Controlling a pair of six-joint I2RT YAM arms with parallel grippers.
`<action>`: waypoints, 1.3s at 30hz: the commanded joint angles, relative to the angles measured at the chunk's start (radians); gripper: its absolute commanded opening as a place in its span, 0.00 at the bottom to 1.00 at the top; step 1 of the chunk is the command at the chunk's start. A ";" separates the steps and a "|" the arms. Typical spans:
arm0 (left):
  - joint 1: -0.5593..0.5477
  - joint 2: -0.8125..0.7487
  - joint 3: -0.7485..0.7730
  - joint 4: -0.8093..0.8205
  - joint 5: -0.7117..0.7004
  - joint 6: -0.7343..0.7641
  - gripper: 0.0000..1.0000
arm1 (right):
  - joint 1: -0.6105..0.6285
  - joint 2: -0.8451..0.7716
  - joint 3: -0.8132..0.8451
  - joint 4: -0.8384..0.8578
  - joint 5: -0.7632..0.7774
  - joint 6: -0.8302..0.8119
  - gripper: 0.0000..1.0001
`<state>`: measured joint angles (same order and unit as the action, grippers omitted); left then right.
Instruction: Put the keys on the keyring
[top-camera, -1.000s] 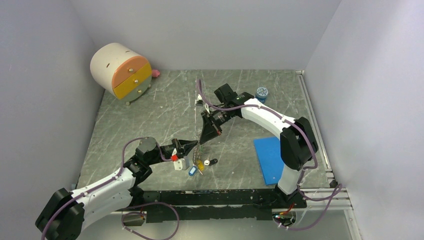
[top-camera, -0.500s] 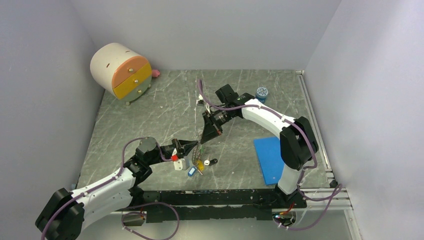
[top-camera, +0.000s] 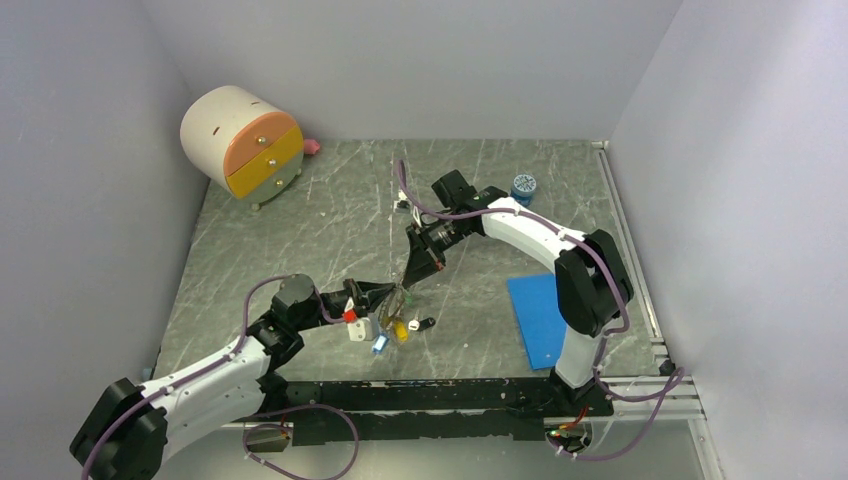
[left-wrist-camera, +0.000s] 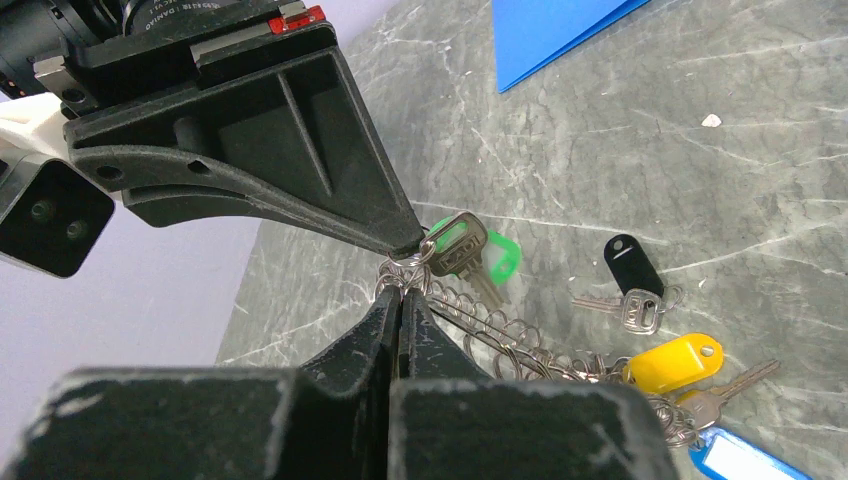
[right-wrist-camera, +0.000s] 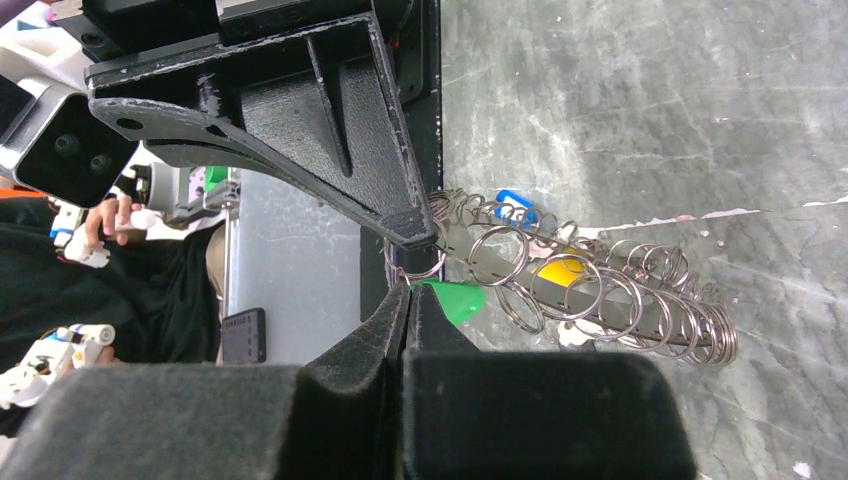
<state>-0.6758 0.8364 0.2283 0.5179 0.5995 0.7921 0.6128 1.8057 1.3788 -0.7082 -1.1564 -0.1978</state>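
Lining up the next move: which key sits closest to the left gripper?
The green key, right beside the left gripper; the black, yellow and blue keys lie farther away.

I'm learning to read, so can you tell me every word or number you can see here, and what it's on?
"DAMIAO": small white print, cut off on its left, on the right arm's wrist motor.
blue jar lid: pattern too small to read.
blue key tag: white label, no writing visible.
Nothing else is readable.
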 joint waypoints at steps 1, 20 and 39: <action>-0.008 -0.030 0.003 0.074 0.011 0.008 0.02 | -0.004 0.018 0.004 0.005 0.022 -0.013 0.00; -0.010 -0.029 -0.005 0.104 0.005 -0.007 0.03 | -0.004 0.030 0.016 -0.038 0.175 -0.009 0.00; -0.011 -0.011 0.020 0.094 -0.032 -0.140 0.02 | 0.008 -0.114 -0.077 0.125 0.246 0.032 0.00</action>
<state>-0.6823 0.8310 0.2169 0.5629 0.5915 0.7086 0.6216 1.7924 1.3308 -0.6773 -0.8978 -0.1822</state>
